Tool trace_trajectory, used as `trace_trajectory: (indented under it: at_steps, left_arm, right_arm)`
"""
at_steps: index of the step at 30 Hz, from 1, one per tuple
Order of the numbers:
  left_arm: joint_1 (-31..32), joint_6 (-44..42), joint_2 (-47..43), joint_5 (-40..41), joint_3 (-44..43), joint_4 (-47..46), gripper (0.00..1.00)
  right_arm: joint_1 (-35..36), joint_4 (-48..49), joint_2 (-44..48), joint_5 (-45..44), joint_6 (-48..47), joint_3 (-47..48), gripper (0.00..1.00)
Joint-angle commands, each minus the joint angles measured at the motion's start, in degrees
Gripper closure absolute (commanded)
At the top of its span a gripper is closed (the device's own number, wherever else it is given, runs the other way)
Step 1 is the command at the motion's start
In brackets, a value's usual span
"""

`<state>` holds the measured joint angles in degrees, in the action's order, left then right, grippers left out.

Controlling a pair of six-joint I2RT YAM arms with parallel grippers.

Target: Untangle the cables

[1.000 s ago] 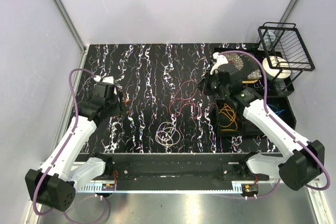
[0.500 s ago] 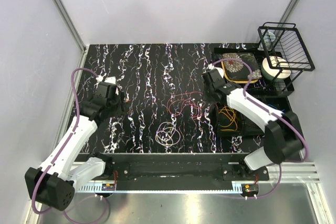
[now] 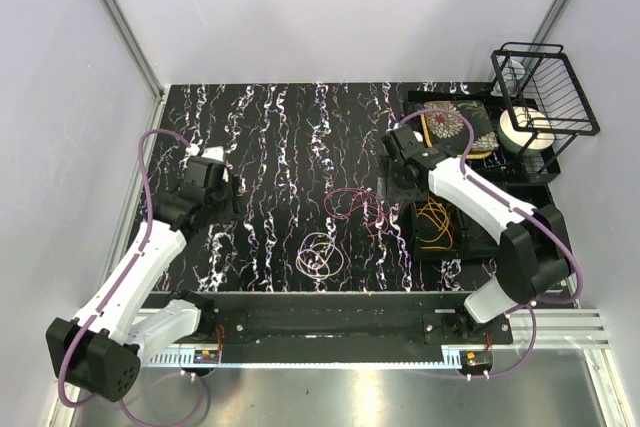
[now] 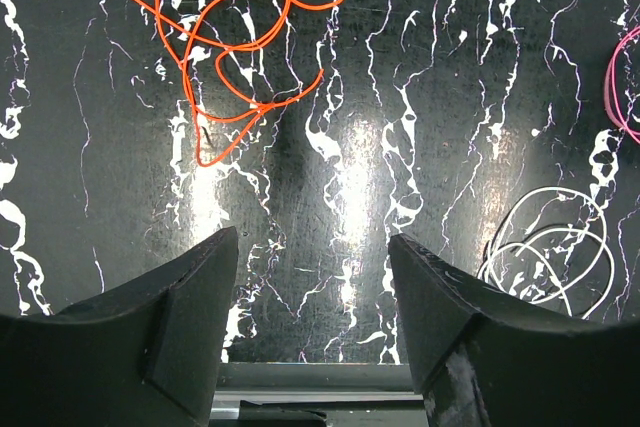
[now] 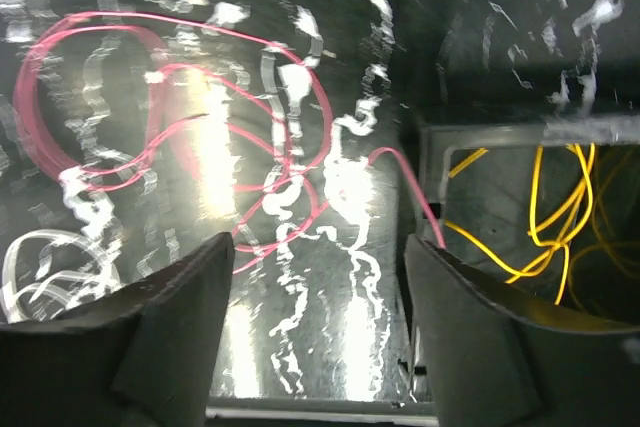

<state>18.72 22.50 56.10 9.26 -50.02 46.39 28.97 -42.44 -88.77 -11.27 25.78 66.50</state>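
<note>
Top external view: a black, white-veined desk (image 3: 280,127) carries several loose cables. A pink cable (image 3: 350,202) lies in a tangled loop near the middle, and a white cable (image 3: 318,255) is coiled just nearer the arm bases, apart from it. A yellow cable (image 3: 435,222) is bundled inside a black tray (image 3: 412,247) at the desk's right side. Behind the tray sit a patterned plate (image 3: 450,127) and a black wire rack (image 3: 530,47).

From the left wrist, the left pincer (image 4: 312,239) hangs over the left part of the desk with its jaws spread wide and nothing between them. An orange cable (image 4: 240,47) lies ahead of the fingertips in loose overlapping loops, clear of both jaws. The white coil shows at the right edge of that view.

From the right wrist, which is somewhat blurred, the right pincer (image 5: 320,242) is also wide apart and holds nothing. It is poised between the pink tangle and the tray. One pink strand trails from the tangle to the tray's wall, though whether it touches cannot be told.
</note>
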Motion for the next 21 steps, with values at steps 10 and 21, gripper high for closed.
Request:
trace_trajectory:
  at_steps: [10,21]
  left_arm:
    - [0.88,0.09,-0.73,1.12,-0.25,-2.01,0.35]
    - [1.23,0.09,-0.99,1.55,-0.25,-1.92,0.35]
  right_arm:
    - [0.47,-0.02,5.90,20.07,-9.43,3.46,0.00]
    - [1.09,6.57,-9.47,11.80,-11.10,7.76,0.00]
